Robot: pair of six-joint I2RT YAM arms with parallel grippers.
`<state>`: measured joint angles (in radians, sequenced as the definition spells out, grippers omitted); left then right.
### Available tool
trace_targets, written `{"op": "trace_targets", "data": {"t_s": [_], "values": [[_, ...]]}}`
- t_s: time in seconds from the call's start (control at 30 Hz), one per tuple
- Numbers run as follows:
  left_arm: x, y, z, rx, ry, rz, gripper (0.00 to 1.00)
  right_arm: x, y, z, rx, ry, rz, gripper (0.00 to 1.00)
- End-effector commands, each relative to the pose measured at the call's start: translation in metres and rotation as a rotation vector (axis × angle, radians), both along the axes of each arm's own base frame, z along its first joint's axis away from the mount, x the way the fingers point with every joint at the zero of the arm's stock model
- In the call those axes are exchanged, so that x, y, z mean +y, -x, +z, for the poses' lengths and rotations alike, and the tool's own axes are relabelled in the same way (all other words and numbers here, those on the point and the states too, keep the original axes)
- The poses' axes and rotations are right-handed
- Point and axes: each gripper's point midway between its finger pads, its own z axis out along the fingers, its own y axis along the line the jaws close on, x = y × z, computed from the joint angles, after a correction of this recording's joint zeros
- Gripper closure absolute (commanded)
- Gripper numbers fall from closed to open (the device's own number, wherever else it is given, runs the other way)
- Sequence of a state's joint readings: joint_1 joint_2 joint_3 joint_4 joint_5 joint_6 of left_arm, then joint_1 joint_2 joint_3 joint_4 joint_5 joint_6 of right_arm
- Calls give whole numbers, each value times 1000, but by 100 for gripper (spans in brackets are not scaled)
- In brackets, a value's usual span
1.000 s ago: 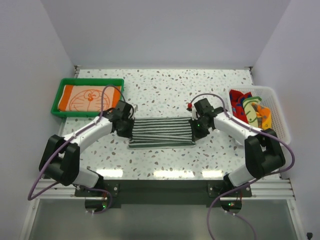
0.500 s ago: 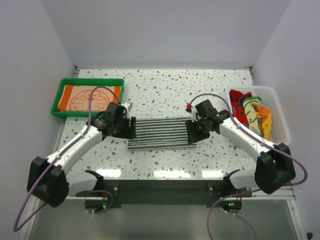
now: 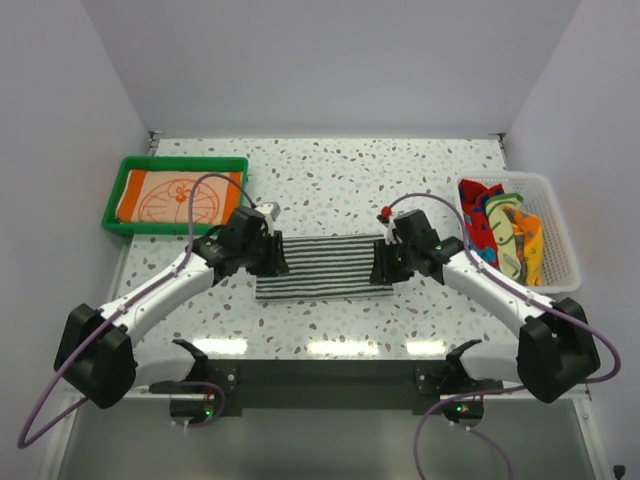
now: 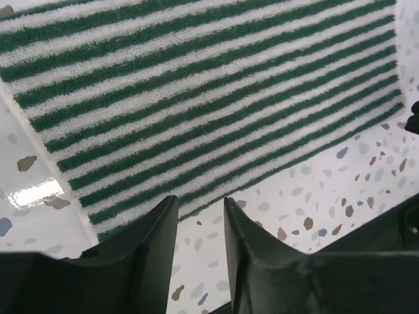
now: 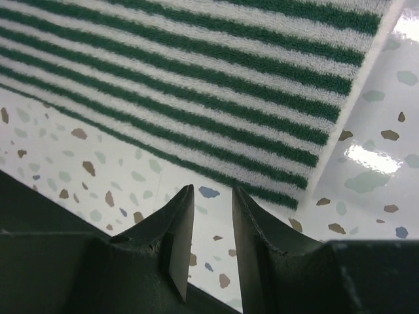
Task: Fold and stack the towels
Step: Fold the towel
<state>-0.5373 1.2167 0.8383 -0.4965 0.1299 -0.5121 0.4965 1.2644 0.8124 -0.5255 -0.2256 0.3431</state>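
The striped towel (image 3: 320, 266) lies flat, with the left gripper (image 4: 200, 206) above its left part and the right gripper (image 5: 211, 196) above its right, both slightly apart and empty.

Robot laboratory test cell. Plain white walls (image 3: 330, 70) are enclosing a speckled table (image 3: 330, 185). The left arm (image 3: 160, 290) and right arm (image 3: 490, 285) are standing bolted to a metal rail (image 3: 570, 372) at the near edge, each trailing a purple cable (image 3: 213, 178). A green tray (image 3: 120, 195) and a mesh basket (image 3: 562, 235) are flanking the work area.

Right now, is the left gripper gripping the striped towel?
No, the left gripper is empty; the striped towel lies flat below it.
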Motion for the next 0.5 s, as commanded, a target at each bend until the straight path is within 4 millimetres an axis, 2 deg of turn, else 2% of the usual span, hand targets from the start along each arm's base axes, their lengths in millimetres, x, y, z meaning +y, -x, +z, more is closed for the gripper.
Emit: {"op": "trace_targets", "data": {"t_s": [0.0,0.07,0.13,0.23,0.3,0.4,0.43,0.47], "values": [[3,-3,-30,17,-8,68,63,4,-15,-20,-31,-43,-115,66],[11,-4,-48,24,-47,101,69,0,-15,-35,-24,-30,-136,67],[19,5,-74,76,-84,126,72,-3,-10,-56,7,-14,-154,67],[30,17,-100,132,-125,162,76,-10,-4,-75,35,14,-187,67],[40,23,-111,155,-161,198,79,-19,-1,-81,36,45,-217,67],[53,27,-114,157,-189,244,80,-35,0,-80,31,105,-259,66],[53,25,-108,144,-174,250,77,-38,-3,-73,13,102,-274,66],[52,25,-104,140,-164,240,67,-41,-1,-68,11,109,-272,65]]}}
